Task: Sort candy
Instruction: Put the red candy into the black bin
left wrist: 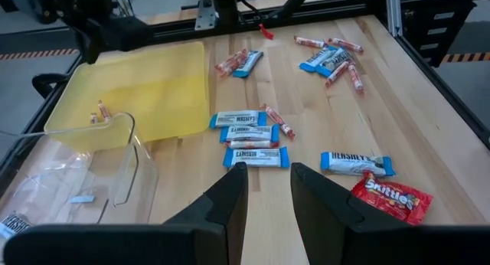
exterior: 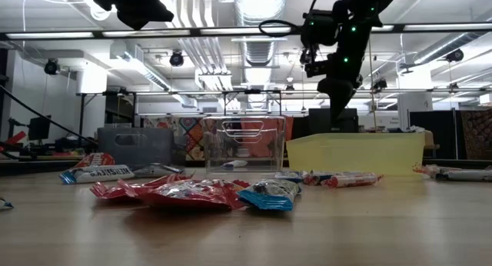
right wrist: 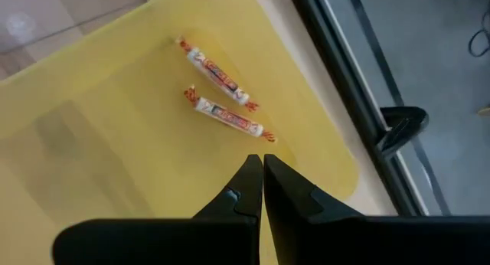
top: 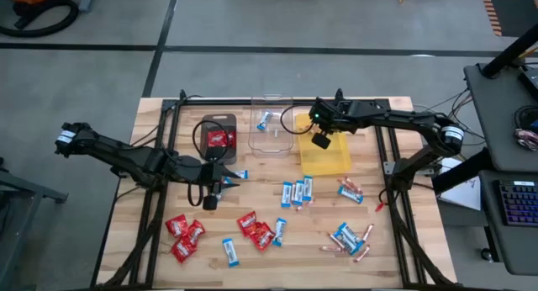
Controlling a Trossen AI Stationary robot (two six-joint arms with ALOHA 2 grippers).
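Candy lies loose on the wooden table: red packets (top: 185,235) (left wrist: 392,197), blue-and-white bars (top: 298,192) (left wrist: 246,135) and pinkish sticks (top: 350,190) (left wrist: 341,62). Two sticks (right wrist: 226,96) rest on the floor of the yellow tray (top: 326,155). A red packet (top: 218,139) is in the dark tray, and a blue bar (top: 266,119) is in the clear tray. My left gripper (top: 220,180) (left wrist: 268,190) hovers slightly open, just to the left of the bars. My right gripper (top: 321,133) (right wrist: 262,167) is shut and empty above the yellow tray's far end.
The dark tray (top: 217,123), clear tray (top: 271,140) and yellow tray stand in a row along the far side of the table. A black frame rail (right wrist: 348,89) runs beside the yellow tray. Bare wood (top: 252,190) shows between the trays and the candy.
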